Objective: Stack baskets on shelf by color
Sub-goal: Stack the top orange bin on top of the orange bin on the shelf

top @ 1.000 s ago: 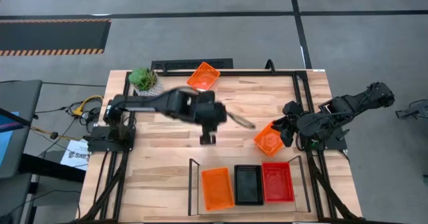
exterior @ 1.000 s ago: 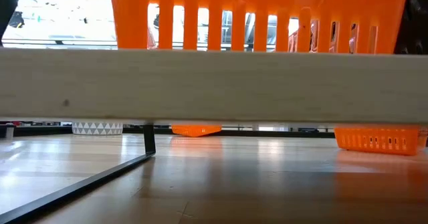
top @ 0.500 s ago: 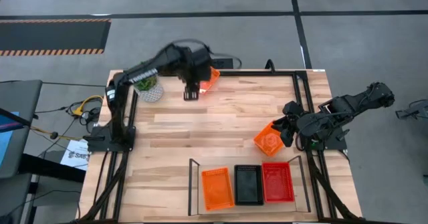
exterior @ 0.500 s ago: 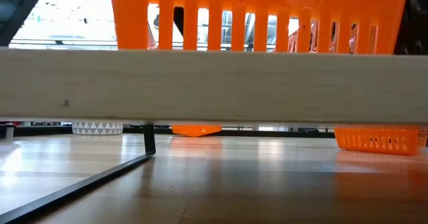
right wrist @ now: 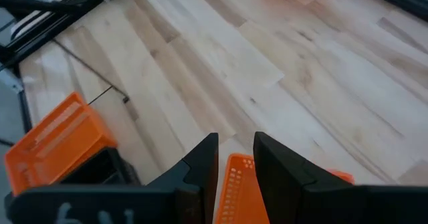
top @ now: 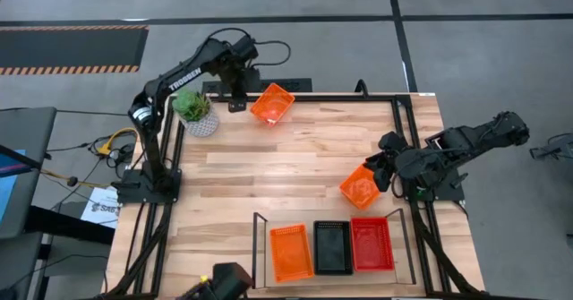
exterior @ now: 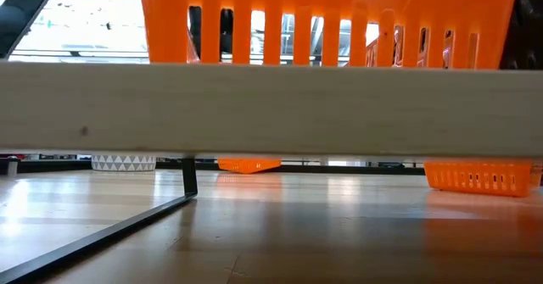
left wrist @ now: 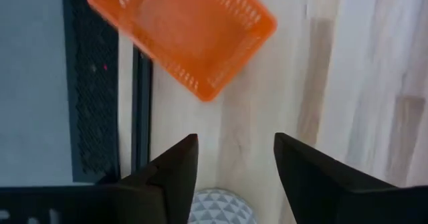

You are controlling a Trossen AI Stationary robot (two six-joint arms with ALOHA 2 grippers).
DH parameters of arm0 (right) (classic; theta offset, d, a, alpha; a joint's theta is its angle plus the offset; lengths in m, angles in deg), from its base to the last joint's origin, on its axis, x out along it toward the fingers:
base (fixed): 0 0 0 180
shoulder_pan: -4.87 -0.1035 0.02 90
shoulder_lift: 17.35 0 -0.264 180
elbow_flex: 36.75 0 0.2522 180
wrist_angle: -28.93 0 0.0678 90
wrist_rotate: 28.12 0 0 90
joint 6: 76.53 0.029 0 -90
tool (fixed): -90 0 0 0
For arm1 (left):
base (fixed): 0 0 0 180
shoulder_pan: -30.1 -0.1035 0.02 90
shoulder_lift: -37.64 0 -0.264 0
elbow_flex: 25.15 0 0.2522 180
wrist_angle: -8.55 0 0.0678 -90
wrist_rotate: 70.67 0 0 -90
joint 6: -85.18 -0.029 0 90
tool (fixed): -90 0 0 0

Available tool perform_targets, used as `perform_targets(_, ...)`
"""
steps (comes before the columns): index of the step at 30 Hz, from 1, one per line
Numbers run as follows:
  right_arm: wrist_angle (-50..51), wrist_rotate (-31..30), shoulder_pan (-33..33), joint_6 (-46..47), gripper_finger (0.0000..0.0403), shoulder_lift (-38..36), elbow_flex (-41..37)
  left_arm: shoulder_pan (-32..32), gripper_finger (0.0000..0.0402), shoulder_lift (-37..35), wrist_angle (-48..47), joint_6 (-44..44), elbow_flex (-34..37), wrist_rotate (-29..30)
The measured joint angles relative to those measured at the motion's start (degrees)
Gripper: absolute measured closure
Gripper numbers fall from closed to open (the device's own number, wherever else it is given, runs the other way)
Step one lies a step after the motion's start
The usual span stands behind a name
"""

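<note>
On the shelf [top: 260,246] at the counter's [top: 269,166] near edge, orange, black and red baskets [top: 331,247] are seated. The right end effector [top: 383,170] hovers above a tilted orange basket [top: 360,187], fingers narrowly parted. At the far edge, the left end effector [left wrist: 233,158] is held partly open, empty, near another orange basket [left wrist: 184,33].

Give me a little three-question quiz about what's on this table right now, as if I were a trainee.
1. True or false: the shelf holds baskets of three colours.
2. What sits beside the left claw at the table's far edge?
A. black basket
B. orange basket
C. red basket
3. Fill in: the right claw is at another ____ basket.

Key: 1 true; 2 B; 3 orange.
</note>
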Motion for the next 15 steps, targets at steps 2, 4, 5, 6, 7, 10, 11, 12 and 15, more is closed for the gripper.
perform_targets(2, 0.0, -0.6, 0.8, 0.0, 0.0285, 0.0, 0.0, -1.3, 0.0223, 0.0, 2.4, -1.2, 2.5, -0.3)
perform_targets(4, 0.0, -0.6, 1.7, -0.3, 0.0285, 0.0, 0.0, -1.9, 0.0225, 0.0, 5.3, -2.9, 4.7, -0.3)
perform_targets(5, 0.0, -0.6, 2.1, -0.3, 0.0285, 0.0, 0.0, -1.9, 0.0225, 0.0, 6.5, -4.3, 5.8, -0.2)
perform_targets(6, 0.0, -0.6, 2.5, -0.3, 0.0285, 0.0, 0.0, -1.9, 0.0226, 0.0, 7.7, -6.1, 6.8, 0.3)
perform_targets(7, 0.0, -0.6, 2.8, -0.3, 0.0285, 0.0, 0.0, -1.9, 0.0226, 0.0, 8.8, -7.7, 7.9, 0.9)
perform_targets(10, 0.0, -0.6, 3.8, -0.3, 0.0285, 0.0, 0.0, -1.6, 0.0226, 0.0, 12.9, -12.2, 11.1, 3.0)
perform_targets(11, -0.1, -0.6, 4.0, -0.3, 0.0285, 0.0, 0.0, -1.6, 0.0226, 0.0, 13.4, -14.6, 12.3, 3.2)
perform_targets(12, -0.1, -0.6, 4.3, -0.3, 0.0285, 0.0, 0.0, -1.6, 0.0226, 0.0, 13.8, -16.8, 13.7, 3.2)
perform_targets(15, -0.1, -0.6, 4.9, -0.3, 0.0285, 0.0, 0.0, -1.6, 0.0226, 0.0, 14.5, -20.9, 17.6, 3.2)
